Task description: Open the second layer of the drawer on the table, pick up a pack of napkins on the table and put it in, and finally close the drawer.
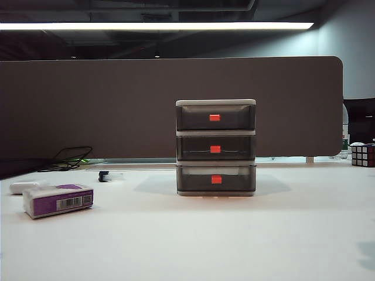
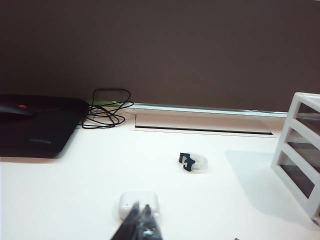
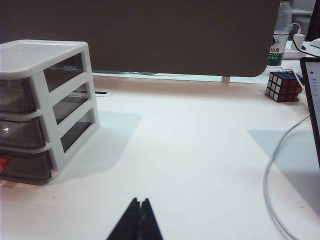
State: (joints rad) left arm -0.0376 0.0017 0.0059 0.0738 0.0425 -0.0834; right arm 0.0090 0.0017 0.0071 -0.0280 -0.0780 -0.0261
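Observation:
The drawer [image 1: 215, 147] stands mid-table, a pale grey three-tier cabinet with all tiers shut. Its second layer [image 1: 215, 148] is the middle smoky tray with a red-orange handle. The pack of napkins [image 1: 58, 199], purple and white with a barcode label, lies on the table [image 1: 193, 240] at the front left. Neither arm shows in the exterior view. My left gripper [image 2: 141, 206] is shut and empty, hovering near a white rounded case [image 2: 138, 204]; the drawer's side [image 2: 299, 150] is off to one side. My right gripper [image 3: 140, 200] is shut and empty, with the drawer [image 3: 47, 107] ahead beside it.
A white oblong object [image 1: 23, 187] lies behind the pack. A small black-and-clear clip [image 1: 104, 175] sits left of the cabinet. Black cables [image 1: 67, 158] and a dark pad [image 2: 35, 125] lie far left. A puzzle cube [image 1: 362, 155], a bottle [image 3: 276, 37] and a white cable [image 3: 280, 165] are on the right.

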